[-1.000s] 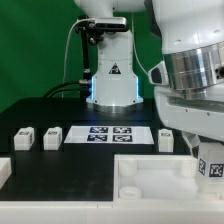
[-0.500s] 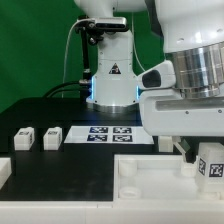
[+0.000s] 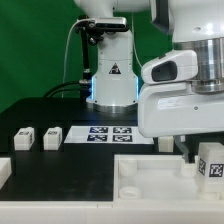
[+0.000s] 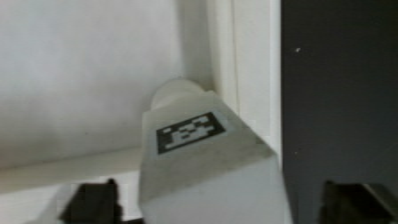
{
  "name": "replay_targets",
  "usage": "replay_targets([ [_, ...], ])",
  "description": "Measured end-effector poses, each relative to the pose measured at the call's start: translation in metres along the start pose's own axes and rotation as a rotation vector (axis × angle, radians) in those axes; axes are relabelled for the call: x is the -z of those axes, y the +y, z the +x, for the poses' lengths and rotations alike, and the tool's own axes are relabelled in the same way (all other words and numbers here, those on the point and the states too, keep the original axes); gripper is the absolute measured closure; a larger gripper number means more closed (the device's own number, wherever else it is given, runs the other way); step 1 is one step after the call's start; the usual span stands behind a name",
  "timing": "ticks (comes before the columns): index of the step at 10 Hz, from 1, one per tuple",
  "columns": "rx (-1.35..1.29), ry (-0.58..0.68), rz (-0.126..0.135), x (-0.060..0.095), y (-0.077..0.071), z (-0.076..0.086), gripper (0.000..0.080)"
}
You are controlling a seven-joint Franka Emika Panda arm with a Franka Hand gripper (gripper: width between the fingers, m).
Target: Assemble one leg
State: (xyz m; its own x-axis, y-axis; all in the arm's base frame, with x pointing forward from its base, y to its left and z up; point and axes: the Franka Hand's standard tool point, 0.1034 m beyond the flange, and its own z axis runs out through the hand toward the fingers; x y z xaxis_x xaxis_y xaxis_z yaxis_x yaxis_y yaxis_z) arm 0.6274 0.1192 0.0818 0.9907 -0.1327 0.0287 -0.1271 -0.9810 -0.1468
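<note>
A leg (image 4: 205, 150), a white block with a square tag, stands between my gripper's (image 4: 219, 205) two dark fingers (image 4: 93, 200), with a gap showing on each side. The jaws are open around it. In the exterior view the same leg (image 3: 210, 166) stands at the right corner of the large white tray-like piece (image 3: 150, 175). My gripper (image 3: 203, 150) is right over it, and one dark finger (image 3: 188, 150) shows just to its left. The other finger is out of view there.
Two more legs (image 3: 22, 139) (image 3: 51, 136) lie at the exterior view's left on the black table. The marker board (image 3: 105, 134) lies in the middle, in front of the robot base (image 3: 110, 75). A white part (image 3: 4, 170) shows at the left edge.
My arm's wrist and hand have turned and shifted above the leg, now filling more of the exterior view's right. The leg and its tag have stayed in place.
</note>
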Motion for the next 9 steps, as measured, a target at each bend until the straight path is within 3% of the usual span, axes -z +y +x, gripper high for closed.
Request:
replay_targets([
  [1,0.002,0.000,0.000,0.000,0.000,0.000,0.0400],
  [2,-0.052,-0.001,-0.001,0.000,0.001,0.000,0.0400],
  [3,-0.152,-0.001,-0.003,-0.001,0.004,0.000,0.0491],
  [6,-0.554,-0.011,0.022,-0.001,0.007,0.001,0.0493],
  [9,-1.080,-0.035,0.065,-0.003,0.011,0.001,0.0495],
])
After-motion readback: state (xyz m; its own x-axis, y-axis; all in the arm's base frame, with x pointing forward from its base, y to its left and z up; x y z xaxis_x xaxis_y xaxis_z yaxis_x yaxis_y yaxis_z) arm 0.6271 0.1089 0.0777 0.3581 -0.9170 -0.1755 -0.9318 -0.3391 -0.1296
